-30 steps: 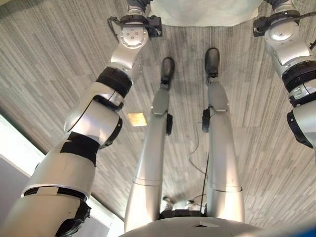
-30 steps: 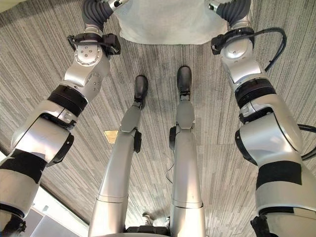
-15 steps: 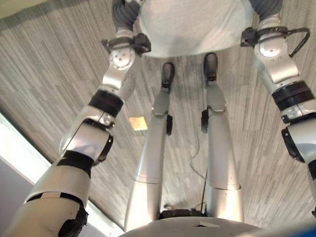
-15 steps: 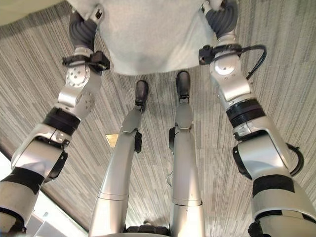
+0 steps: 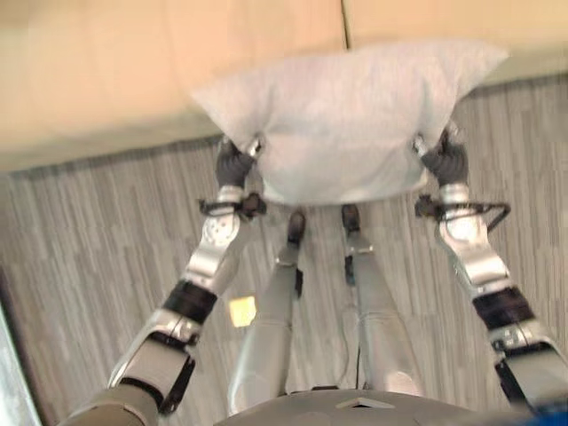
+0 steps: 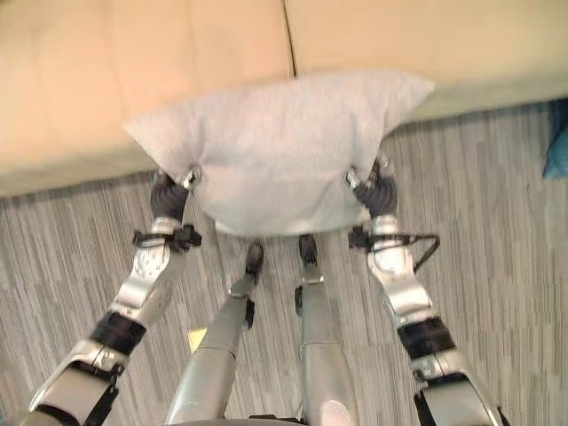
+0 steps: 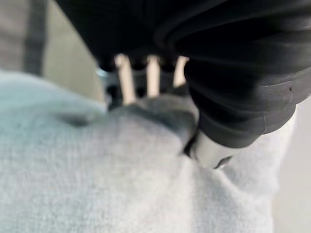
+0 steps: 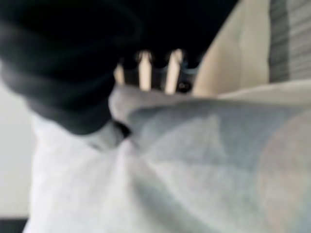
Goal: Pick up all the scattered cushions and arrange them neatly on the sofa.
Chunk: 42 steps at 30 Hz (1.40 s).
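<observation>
A light grey cushion (image 5: pixel 351 124) hangs in the air between my two hands, above the floor and just in front of the beige sofa (image 5: pixel 115 75). My left hand (image 5: pixel 233 163) grips its left lower edge and my right hand (image 5: pixel 445 160) grips its right lower edge. In the left wrist view the fingers (image 7: pixel 148 73) curl over the grey fabric (image 7: pixel 97 174) with the thumb pressed into it. The right wrist view likewise has the fingers (image 8: pixel 146 70) folded over the cushion (image 8: pixel 204 160). The cushion's far corners overlap the sofa's front edge.
The sofa's seat has a seam (image 6: pixel 288 40) between two beige seat pads. A teal object (image 6: pixel 557 146) lies on the striped grey floor (image 6: pixel 497 195) at the far right. A small yellow patch (image 5: pixel 242 310) marks the floor near the left arm.
Both arms have raised the cushion up and forward. The camera has tilted up too, so the sofa has come into view behind the cushion.
</observation>
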### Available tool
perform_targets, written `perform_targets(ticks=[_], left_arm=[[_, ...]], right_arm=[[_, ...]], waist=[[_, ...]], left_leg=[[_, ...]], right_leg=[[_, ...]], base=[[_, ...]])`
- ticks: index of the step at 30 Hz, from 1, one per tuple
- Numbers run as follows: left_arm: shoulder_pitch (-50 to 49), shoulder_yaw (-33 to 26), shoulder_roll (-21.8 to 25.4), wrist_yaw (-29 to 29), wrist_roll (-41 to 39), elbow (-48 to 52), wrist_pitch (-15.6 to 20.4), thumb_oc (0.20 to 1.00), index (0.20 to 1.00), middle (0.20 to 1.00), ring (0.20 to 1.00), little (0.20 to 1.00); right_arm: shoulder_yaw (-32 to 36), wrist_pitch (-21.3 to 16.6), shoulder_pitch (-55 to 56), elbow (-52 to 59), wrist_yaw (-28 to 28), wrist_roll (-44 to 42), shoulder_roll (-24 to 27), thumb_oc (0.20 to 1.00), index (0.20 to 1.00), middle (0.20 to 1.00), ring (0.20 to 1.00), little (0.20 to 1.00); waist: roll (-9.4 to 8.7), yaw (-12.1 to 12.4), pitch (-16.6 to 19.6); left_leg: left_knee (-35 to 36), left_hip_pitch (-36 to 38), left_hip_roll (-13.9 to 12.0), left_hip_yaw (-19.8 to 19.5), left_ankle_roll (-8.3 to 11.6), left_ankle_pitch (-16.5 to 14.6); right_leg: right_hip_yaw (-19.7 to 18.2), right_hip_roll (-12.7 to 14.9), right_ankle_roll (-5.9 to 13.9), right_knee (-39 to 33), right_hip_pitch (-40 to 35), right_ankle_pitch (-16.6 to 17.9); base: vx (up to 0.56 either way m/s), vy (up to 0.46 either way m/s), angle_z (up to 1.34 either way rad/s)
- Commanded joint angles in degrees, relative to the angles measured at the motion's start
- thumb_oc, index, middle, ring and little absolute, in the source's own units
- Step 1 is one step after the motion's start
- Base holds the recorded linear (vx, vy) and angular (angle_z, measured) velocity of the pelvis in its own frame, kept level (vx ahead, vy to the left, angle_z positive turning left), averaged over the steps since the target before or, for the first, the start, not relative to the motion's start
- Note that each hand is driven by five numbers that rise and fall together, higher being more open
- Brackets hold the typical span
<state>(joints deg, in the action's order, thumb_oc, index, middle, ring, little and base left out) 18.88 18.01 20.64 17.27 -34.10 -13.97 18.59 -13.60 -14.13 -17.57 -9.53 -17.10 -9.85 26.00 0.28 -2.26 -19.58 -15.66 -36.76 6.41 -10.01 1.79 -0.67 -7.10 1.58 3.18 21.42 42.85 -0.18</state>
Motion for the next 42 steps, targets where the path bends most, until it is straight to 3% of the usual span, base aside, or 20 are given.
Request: perform_targets(ticks=[1,6,10,14,16,17,20,21,23,26,27,30,32,35,38,40,42], left_arm=[[2.9,1.13,0.26,-5.98,4.33,6.35,2.98,0.2,0.2,0.2,0.2,0.2],[-2.85,-0.38,0.35,-8.87,2.76,7.78,2.32,0.2,0.2,0.2,0.2,0.2],[-7.12,-2.24,0.72,-10.16,2.38,8.46,1.46,0.2,0.2,0.2,0.2,0.2],[-8.84,-2.49,1.41,-10.75,3.39,9.05,1.24,0.2,0.2,0.2,0.2,0.2],[-9.89,-2.52,1.47,-11.23,4.11,8.64,1.36,0.2,0.2,0.2,0.2,0.2],[-10.65,-2.47,1.34,-11.38,4.63,7.97,0.96,0.2,0.2,0.2,0.2,0.2],[-11.13,-2.63,1.1,-11.1,4.96,7.65,0.63,0.2,0.2,0.2,0.2,0.2],[-11.1,-2.09,0.53,-11.27,4.37,7.2,0.49,0.2,0.2,0.2,0.2,0.2],[-11.42,-1.7,-0.31,-11.64,4.29,6.75,0.37,0.2,0.2,0.2,0.2,0.2],[-11.58,-1.5,-1.4,-11.98,3.27,6.59,-0.16,0.2,0.2,0.2,0.2,0.2],[-11.59,-1.5,-1.43,-11.97,3.27,6.59,-0.17,0.2,0.2,0.2,0.2,0.2],[-10.48,-0.64,-2.01,-11.92,2.92,6.36,-0.37,0.2,0.2,0.2,0.2,0.2],[-10.42,-0.57,-2.2,-11.97,2.84,6.37,-0.62,0.2,0.2,0.2,0.2,0.2],[-10.74,-0.01,-2.68,-11.81,3.08,6.47,-0.76,0.2,0.2,0.2,0.2,0.2],[-9.58,0.88,-2.92,-11.34,3.34,5.97,-0.84,0.2,0.2,0.2,0.2,0.2],[-8.45,0.77,-2.72,-10.79,3.29,5.89,-0.71,0.2,0.2,0.2,0.2,0.2],[-9.1,0.63,-2.66,-10.99,2.45,7.12,-1.08,0.2,0.2,0.2,0.2,0.2]], right_arm=[[-0.98,-5.36,-2.71,4.0,4.78,-0.43,-2.12,0.2,0.2,0.2,0.2,0.2],[-0.59,-4.55,1.52,3.54,6.86,-1.0,-2.27,0.2,0.2,0.2,0.2,0.2],[1.02,-3.48,4.95,2.6,8.51,-1.67,-2.35,0.2,0.2,0.2,0.2,0.2],[2.44,-3.11,7.62,2.19,9.59,-1.71,-2.98,0.2,0.2,0.2,0.2,0.2],[2.67,-3.34,8.67,1.13,9.97,-2.0,-3.16,0.2,0.2,0.2,0.2,0.2],[2.22,-3.54,8.93,0.28,10.28,-2.18,-3.2,0.2,0.2,0.2,0.2,0.2],[1.9,-3.53,9.68,0.04,10.78,-2.61,-3.04,0.2,0.2,0.2,0.2,0.2],[2.19,-3.08,10.89,0.03,10.93,-2.7,-2.76,0.2,0.2,0.2,0.2,0.2],[2.71,-2.89,11.65,0.25,10.57,-2.13,-2.09,0.2,0.2,0.2,0.2,0.2],[3.46,-2.53,12.51,0.68,10.06,-1.89,-1.63,0.2,0.2,0.2,0.2,0.2],[3.45,-2.53,12.52,0.69,10.06,-1.89,-1.6,0.2,0.2,0.2,0.2,0.2],[3.61,-2.4,12.35,0.59,9.19,-2.12,-1.2,0.2,0.2,0.2,0.2,0.2],[3.89,-2.21,12.65,1.04,9.12,-2.17,-1.2,0.2,0.2,0.2,0.2,0.2],[4.96,-1.92,12.68,1.06,8.29,-1.86,-0.88,0.2,0.2,0.2,0.2,0.2],[5.17,-1.86,12.07,1.31,7.15,-1.44,-0.98,0.2,0.2,0.2,0.2,0.2],[4.13,-1.51,10.2,-0.44,6.15,-0.88,-1.9,0.2,0.2,0.2,0.2,0.2],[3.46,-0.97,9.55,-0.27,6.86,-0.38,-3.07,0.2,0.2,0.2,0.2,0.2]], waist=[[-0.6,0.68,3.92],[-1.39,1.34,6.16],[-1.31,1.9,8.27],[-0.92,1.81,9.26],[-1.38,1.92,10.47],[-2.17,2.08,12.28],[-2.68,1.51,13.63],[-2.99,0.67,14.21],[-2.9,0.4,14.75],[-2.48,-0.46,15.96],[-2.39,-0.68,15.91],[-2.57,-0.85,15.35],[-2.56,-0.85,15.32],[-2.2,-0.97,15.9],[-1.08,-0.98,15.61],[-0.98,0.6,14.82],[-1.32,1.53,15.36]], left_leg=[[2.31,2.98,0.59,-0.82,1.79,1.75],[4.22,13.25,0.5,-0.81,0.96,0.48],[6.44,20.87,0.74,-1.15,-0.22,-0.17],[8.29,25.93,0.65,-2.02,-0.95,-0.69],[9.68,27.8,0.73,-2.12,-0.71,-0.93],[11.72,30.0,0.7,-2.48,-0.57,-0.92],[13.21,32.87,0.54,-3.64,-0.76,-0.93],[12.51,34.36,0.71,-4.98,-0.03,-0.78],[12.89,35.16,-0.47,-5.61,1.21,-0.22],[13.0,36.11,-3.1,-6.01,3.73,0.66],[12.99,36.16,-3.15,-6.25,3.78,0.62],[7.87,35.31,-4.44,-5.63,5.34,1.61],[8.11,35.58,-4.75,-5.19,5.19,1.84],[16.01,35.03,-4.54,-1.44,3.5,1.65],[19.58,31.72,-2.72,1.55,2.53,5.49],[18.23,27.22,-1.17,3.41,2.34,6.97],[18.29,29.09,-1.41,4.01,1.23,5.71]], right_leg=[[0.88,1.56,3.56,-5.81,-7.57,0.68],[0.84,2.53,4.44,-10.7,-19.21,1.37],[0.0,3.38,6.39,-10.38,-24.31,3.14],[-1.31,1.42,6.39,-8.6,-27.35,2.15],[-1.01,0.49,6.04,-13.23,-28.84,2.08],[-0.31,-0.48,5.77,-19.04,-29.37,3.68],[0.39,-2.61,5.4,-23.4,-29.73,5.33],[-1.14,-2.78,4.96,-23.11,-31.51,5.13],[-1.55,-2.97,4.51,-23.01,-32.87,5.15],[0.98,-3.12,3.64,-22.73,-34.17,4.06],[1.23,-3.13,3.6,-22.76,-34.31,4.01],[3.23,-3.28,2.53,-22.07,-36.25,2.67],[3.47,-3.31,2.33,-21.92,-36.8,2.18],[3.79,-3.07,1.97,-21.72,-37.91,0.86],[3.99,-3.19,1.65,-20.66,-38.11,-0.53],[1.64,-3.42,1.52,-19.04,-39.24,-1.75],[0.04,-2.04,2.81,-18.39,-41.7,-3.17]], base=[[0.17,0.096,0.03],[0.16,0.104,0.0],[0.17,0.149,-0.09],[0.14,0.084,-0.02],[0.2,-0.012,-0.03],[0.23,-0.03,-0.06],[0.27,-0.055,-0.16],[0.31,-0.114,-0.01],[0.22,-0.138,0.47],[0.18,-0.171,0.5],[0.12,-0.12,0.45],[0.14,-0.167,0.47],[0.12,-0.055,0.23],[0.15,-0.022,0.15],[0.14,0.046,0.35],[0.22,0.109,0.05],[0.38,0.218,-0.5]])
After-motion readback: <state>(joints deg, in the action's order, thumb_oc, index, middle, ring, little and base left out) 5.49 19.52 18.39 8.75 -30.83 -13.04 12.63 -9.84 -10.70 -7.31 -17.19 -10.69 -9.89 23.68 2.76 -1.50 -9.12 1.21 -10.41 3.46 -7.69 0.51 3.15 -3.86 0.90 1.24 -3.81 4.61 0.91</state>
